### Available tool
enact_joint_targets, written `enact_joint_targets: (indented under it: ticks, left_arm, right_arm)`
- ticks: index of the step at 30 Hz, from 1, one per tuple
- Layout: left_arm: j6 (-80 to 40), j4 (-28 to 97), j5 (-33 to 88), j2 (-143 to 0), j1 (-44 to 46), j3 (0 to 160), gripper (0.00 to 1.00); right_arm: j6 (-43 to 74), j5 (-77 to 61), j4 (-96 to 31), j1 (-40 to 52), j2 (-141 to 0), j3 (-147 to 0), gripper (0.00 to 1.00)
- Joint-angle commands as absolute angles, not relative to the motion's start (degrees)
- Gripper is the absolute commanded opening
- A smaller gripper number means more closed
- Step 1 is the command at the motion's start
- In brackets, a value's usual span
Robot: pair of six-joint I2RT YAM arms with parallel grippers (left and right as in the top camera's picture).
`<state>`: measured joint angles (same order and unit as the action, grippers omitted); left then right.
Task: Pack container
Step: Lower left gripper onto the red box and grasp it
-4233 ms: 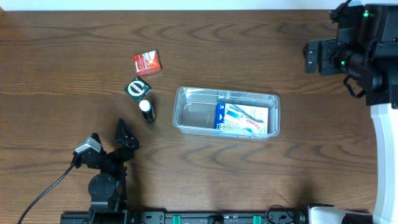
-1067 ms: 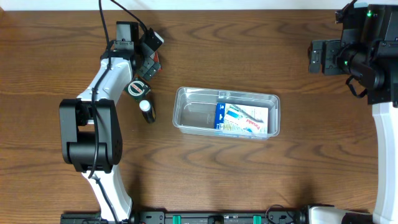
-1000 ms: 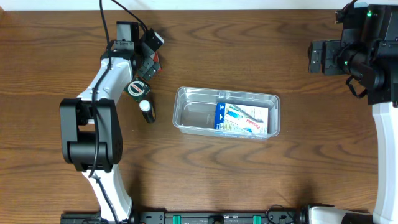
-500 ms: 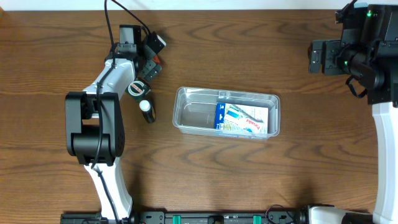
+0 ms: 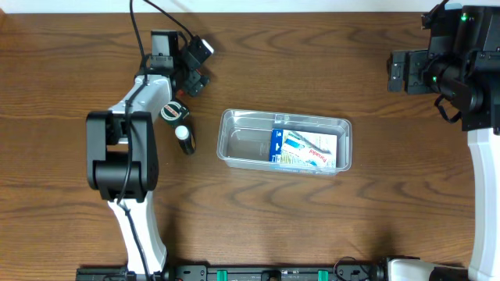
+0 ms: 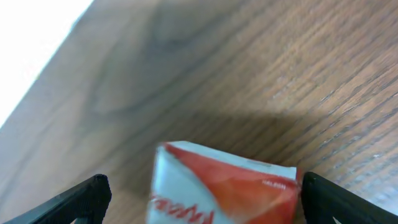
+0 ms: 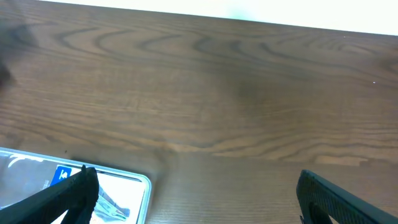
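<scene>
- The container [image 5: 244, 145] lies near the middle of the table [image 5: 367, 226], its long side running left to right. A blue-and-white packet [image 5: 304, 149] already lies in its right half, and the left half is bare.
- Left of it, apart from its wall, stand a small bottle [image 5: 184, 139] and a green round piece [image 5: 172, 112].
- Further out, the red box [image 6: 239, 186] sits between the wide-open fingers of the left gripper [image 6: 204, 194]. We see no contact yet.
- The right gripper [image 7: 196, 190] hangs open and holds nothing, over bare wood beyond the container's right end.
- We judge this to be the reach for the red box, with packing partly done.
- Next, we would settle lower, close squarely on the box, lift, and carry it to the bare left half.
</scene>
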<state>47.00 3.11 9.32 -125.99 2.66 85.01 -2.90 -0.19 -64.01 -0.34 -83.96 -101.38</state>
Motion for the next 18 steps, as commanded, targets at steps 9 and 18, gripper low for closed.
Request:
enact_joint_targets:
  ticks: [9, 18]
  left_arm:
    - [47.72, 0.40, 9.85, -131.28, 2.15, 85.82, 0.98]
    - [35.46, 4.29, 9.87, -131.26, 2.22, 85.82, 0.98]
  right_arm:
    - [-1.96, 0.19, -64.05, -0.73, -84.01, -101.36, 0.99]
    - [-1.96, 0.19, -64.05, -0.73, -84.01, -101.38, 0.99]
